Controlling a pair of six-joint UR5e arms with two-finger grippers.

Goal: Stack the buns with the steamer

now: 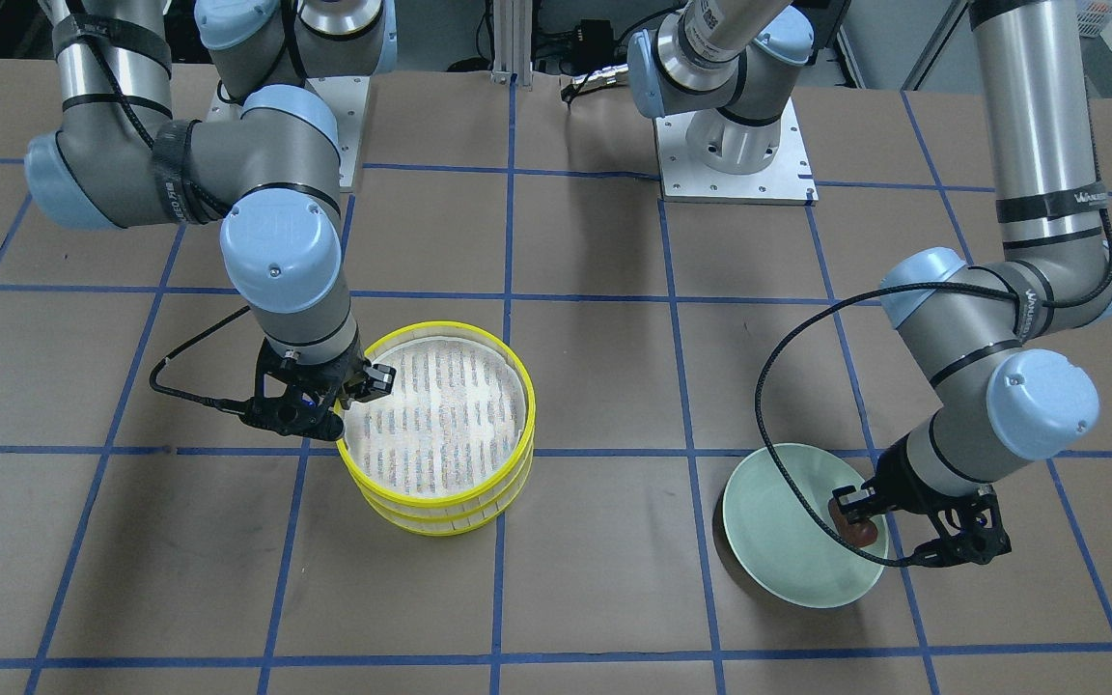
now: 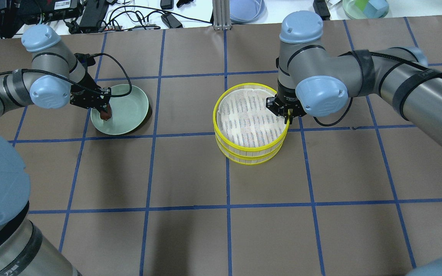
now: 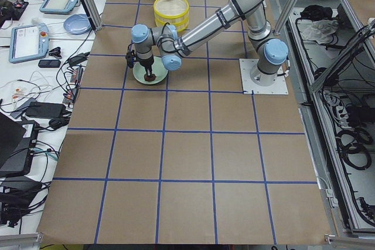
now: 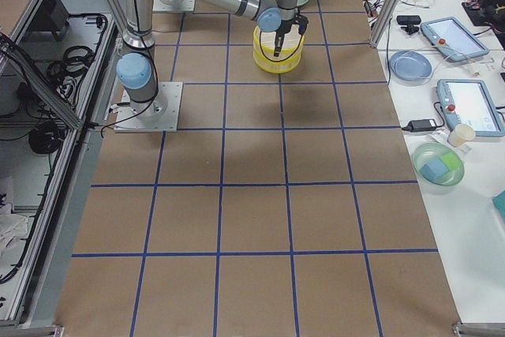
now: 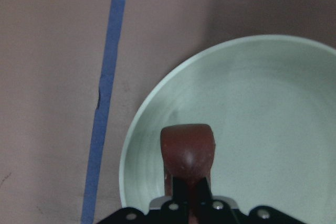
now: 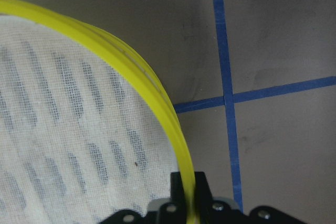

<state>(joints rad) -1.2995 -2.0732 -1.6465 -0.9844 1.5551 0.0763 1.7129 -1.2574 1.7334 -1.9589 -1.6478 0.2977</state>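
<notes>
Left end effector [image 2: 105,111]: closed narrow on the dark reddish-brown rounded bun [image 5: 187,148], pinching it from above.
Bun's place: low over the right edge (in the front view) of the pale green round plate [image 2: 132,103]. I could not tell whether it had cleared the plate's surface.
Counter: the brown paper-covered counter [image 2: 190,172] carried plate and steamer well apart.
Steamer: the yellow-rimmed round steamer [image 2: 249,155] stood as two stacked tiers, with a white cloth liner [image 2: 244,119] showing in the top one.
Right end effector [image 2: 287,117]: narrow, one finger inside and one outside the top tier's rim, clamped on it.
Cream-white bun: in none of the views.
Step, as I judged it: taking the brown bun off the plate.
Doing it well: raise it straight up past the plate's rim before travelling. Grip gently so the soft bun is not crushed, and hold the tier level.
</notes>
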